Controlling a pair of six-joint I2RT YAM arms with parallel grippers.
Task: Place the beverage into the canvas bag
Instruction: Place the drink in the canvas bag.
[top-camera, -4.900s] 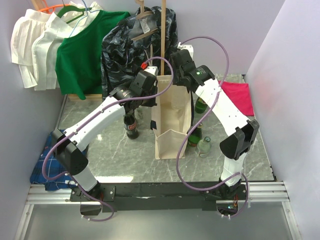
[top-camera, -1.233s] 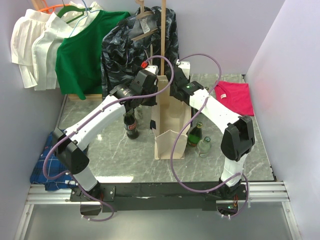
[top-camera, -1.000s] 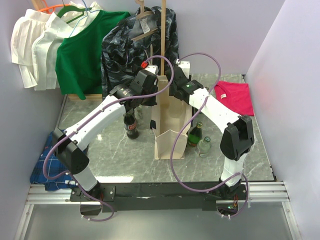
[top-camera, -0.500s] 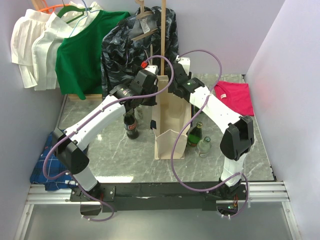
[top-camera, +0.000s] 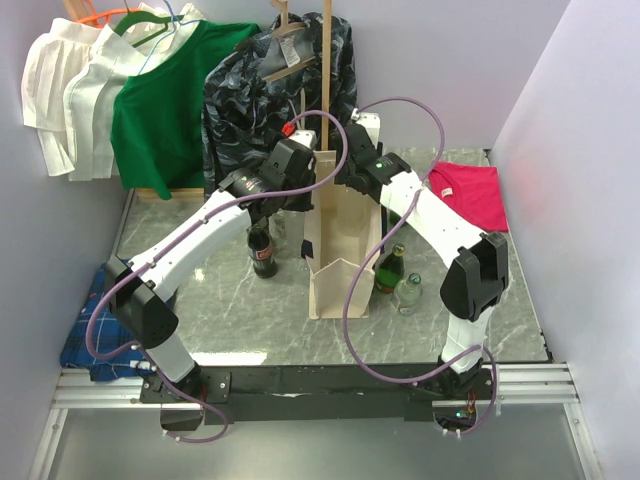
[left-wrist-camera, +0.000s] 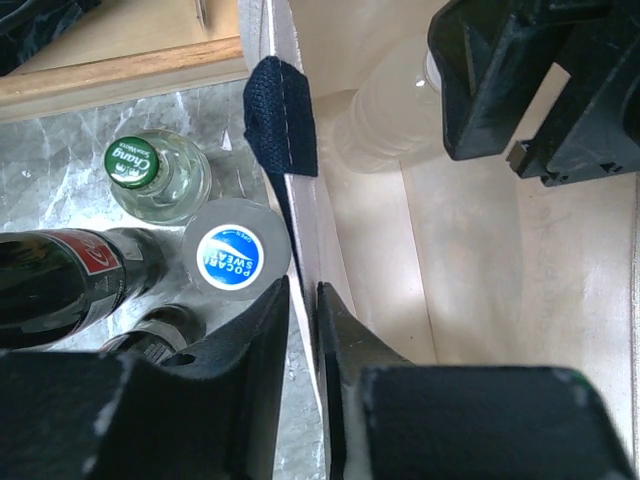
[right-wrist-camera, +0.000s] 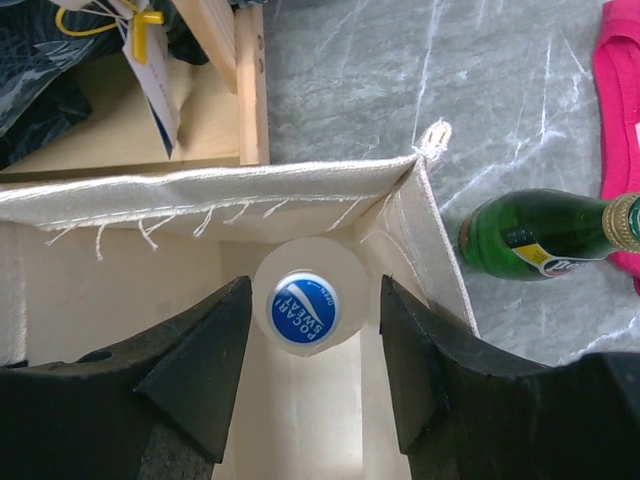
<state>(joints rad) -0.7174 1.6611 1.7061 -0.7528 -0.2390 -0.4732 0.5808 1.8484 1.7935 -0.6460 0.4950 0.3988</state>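
Right claw (right-wrist-camera: 312, 288) eased a bit wider since a second ago, fingers spread clear of Pocari Sweat bottle (right-wrist-camera: 305, 310), nothing held. Bottle stood upright inside canvas bag (right-wrist-camera: 200, 192), by end wall. Left claw (left-wrist-camera: 303, 297) set narrow around bag rim; actual grip can't be told.

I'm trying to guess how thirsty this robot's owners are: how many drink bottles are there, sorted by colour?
Milky bottles with blue caps: 2, one in the canvas bag, one outside
Clear bottles: 2
Green bottles: 2
Dark cola bottle: 1
Total: 7; another dark shape beside the cola is too hidden to count.
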